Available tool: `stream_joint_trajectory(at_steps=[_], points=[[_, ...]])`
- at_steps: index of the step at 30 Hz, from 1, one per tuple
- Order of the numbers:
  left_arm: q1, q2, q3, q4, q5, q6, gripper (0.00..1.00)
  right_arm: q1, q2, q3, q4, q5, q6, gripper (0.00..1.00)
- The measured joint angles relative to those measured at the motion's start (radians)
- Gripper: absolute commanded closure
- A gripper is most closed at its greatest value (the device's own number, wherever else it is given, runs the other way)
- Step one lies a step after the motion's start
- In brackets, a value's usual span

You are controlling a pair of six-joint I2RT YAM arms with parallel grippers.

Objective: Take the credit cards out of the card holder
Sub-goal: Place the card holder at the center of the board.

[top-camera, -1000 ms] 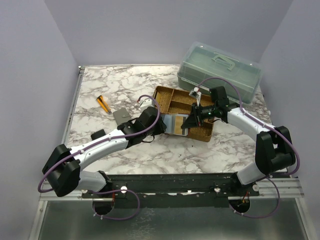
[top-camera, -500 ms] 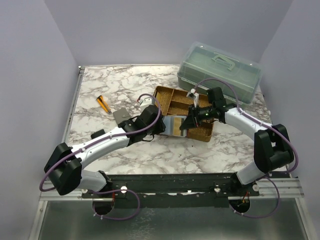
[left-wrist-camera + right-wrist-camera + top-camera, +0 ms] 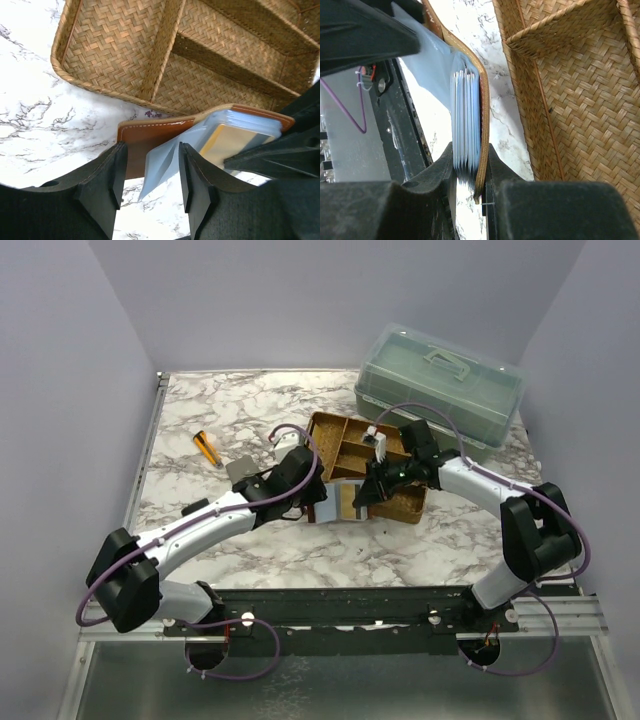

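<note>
Item: card holder point(image 3: 340, 502), held open; credit cards point(image 3: 230, 145) sat sleeved, none out; right hand point(image 3: 468, 165) was clamped on its pages and cover; left hand point(image 3: 151, 160) straddled the cover edge, grip not discernible.

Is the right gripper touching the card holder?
Touching. The right wrist view shows the right gripper clamped on the card holder, fingers pressed against its leather cover and blue sleeves.

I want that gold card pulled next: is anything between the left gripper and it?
Yes. The gold card is tucked among the light-blue sleeves of the card holder, and one sleeve fills the gap between the fingers of the left gripper. A finger of the right gripper crosses the card's lower edge.
</note>
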Motion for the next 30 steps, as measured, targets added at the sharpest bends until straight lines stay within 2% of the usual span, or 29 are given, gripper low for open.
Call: stream_joint_trajectory(at_steps=[4, 9, 12, 15, 20, 30], points=[[0.003, -0.055, -0.002, -0.011, 0.0, 0.0, 0.5, 0.023, 0.01, 0.0, 0.0, 0.034, 0.0, 1.0], [0.004, -0.182, 0.0, -0.018, 0.036, 0.019, 0.43, 0.072, 0.035, 0.0, -0.001, 0.09, 0.0, 1.0], [0.005, -0.246, 0.009, 0.011, 0.116, 0.022, 0.42, 0.101, 0.049, 0.0, -0.002, 0.119, 0.0, 1.0], [0.005, -0.256, 0.001, 0.112, 0.223, -0.008, 0.43, 0.117, 0.054, 0.0, -0.003, 0.126, 0.0, 1.0], [0.004, -0.224, -0.13, 0.3, 0.338, -0.08, 0.46, 0.116, 0.054, 0.0, -0.002, 0.108, 0.001, 1.0], [0.018, -0.205, -0.426, 0.547, 0.378, -0.164, 0.46, 0.116, 0.053, 0.0, -0.001, 0.014, 0.007, 1.0]])
